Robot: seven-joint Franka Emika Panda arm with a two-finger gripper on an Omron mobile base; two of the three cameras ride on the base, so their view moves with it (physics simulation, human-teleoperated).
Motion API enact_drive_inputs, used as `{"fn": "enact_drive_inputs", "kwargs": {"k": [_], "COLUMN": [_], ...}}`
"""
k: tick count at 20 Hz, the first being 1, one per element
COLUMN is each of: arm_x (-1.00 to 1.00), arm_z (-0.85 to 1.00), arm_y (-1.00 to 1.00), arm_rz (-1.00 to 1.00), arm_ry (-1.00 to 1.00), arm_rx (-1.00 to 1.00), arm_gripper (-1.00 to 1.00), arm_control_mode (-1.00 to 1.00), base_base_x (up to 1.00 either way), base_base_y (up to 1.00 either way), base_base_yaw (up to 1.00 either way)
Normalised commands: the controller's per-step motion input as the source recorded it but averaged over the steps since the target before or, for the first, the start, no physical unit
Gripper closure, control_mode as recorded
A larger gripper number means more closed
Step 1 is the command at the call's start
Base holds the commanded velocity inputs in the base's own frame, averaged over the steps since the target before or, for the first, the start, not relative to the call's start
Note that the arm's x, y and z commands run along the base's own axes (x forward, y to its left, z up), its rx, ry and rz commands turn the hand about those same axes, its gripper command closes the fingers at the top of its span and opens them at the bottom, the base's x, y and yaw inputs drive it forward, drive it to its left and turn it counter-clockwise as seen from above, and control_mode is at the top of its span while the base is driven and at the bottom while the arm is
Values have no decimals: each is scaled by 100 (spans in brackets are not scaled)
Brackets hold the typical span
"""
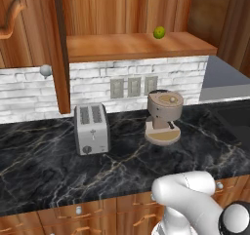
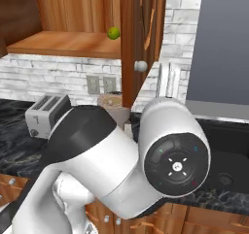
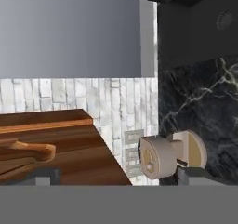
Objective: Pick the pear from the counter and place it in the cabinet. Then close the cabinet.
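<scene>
End effector (image 3: 116,174): two dark fingertips set wide apart, holding nothing, facing a cabinet door (image 3: 56,148) and the coffee machine (image 3: 169,155). The pear (image 1: 159,32) rests on the shelf inside the open cabinet (image 1: 141,46). Below, on the black marble table (image 1: 58,166), stands a toaster (image 1: 91,128).

Base views flanking; shared cabinet (image 1: 141,46)

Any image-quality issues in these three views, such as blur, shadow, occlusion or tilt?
Left base view: evenly lit, slightly soft, with the pear clear on the cabinet shelf. Right base view: the arm's white body blocks most of the counter. Hand view: rolled sideways, the coffee machine lying on its side, and the pincer fingertips barely visible.
</scene>
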Motion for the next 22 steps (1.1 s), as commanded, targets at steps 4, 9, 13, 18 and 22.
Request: {"fn": "enact_drive_inputs", "kwargs": {"k": [4,9,13,18,22], "arm_x": [78,63,73,63,39], "arm_z": [-29,1,2,6,15], "arm_y": [0,0,0,8,49], "arm_rz": [22,23,29,31,32], "arm_ry": [-8,-16,-12,-15,-19], "arm_rx": [21,22,21,15,2], "arm_gripper": [-100,-100,-100,-100,-100], "arm_control_mode": [-100,-100,-100,-100,-100], "base_base_x": [0,0,0,0,0], "base_base_y": [0,0,0,0,0], "base_base_yaw": [0,0,0,0,0]}}
